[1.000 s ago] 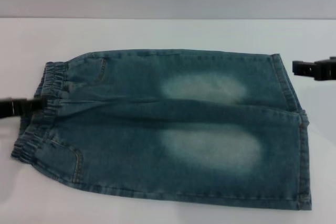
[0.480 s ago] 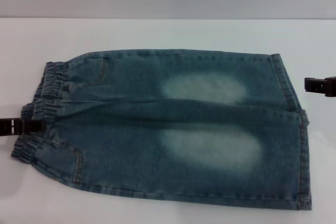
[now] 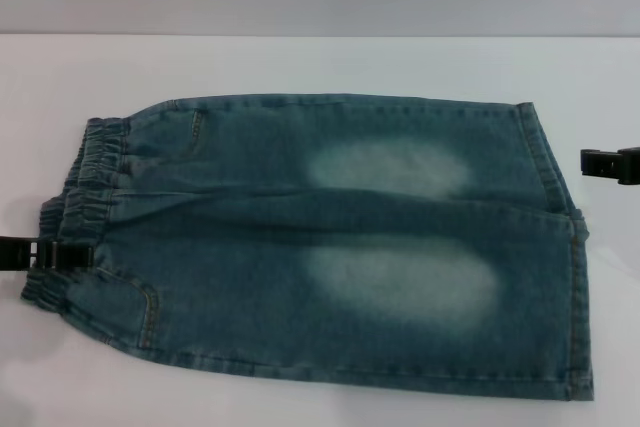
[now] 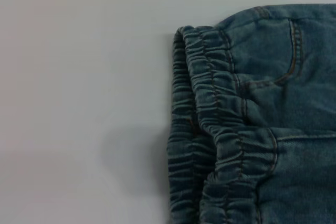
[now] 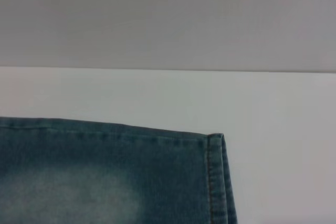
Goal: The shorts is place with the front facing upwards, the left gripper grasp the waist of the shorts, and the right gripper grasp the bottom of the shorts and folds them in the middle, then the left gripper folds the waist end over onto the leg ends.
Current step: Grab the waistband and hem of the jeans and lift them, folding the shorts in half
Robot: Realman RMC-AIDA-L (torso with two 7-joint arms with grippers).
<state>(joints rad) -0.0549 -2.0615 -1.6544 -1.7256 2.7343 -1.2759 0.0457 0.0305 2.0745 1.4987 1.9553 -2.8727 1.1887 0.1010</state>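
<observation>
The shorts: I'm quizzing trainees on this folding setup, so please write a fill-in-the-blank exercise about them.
1. The shorts lie spread flat on a ____ table.
2. The left pincer is at the puckered ____ of the shorts.
3. The right pincer hovers off the cloth, beyond the ____ ends.
4. The denim shows ____ pale faded patches.

Missing words: white; waist; leg; two

left gripper (image 3: 62,256) lower along the waist (image 3: 75,209), right gripper (image 3: 612,163) farther right
</observation>
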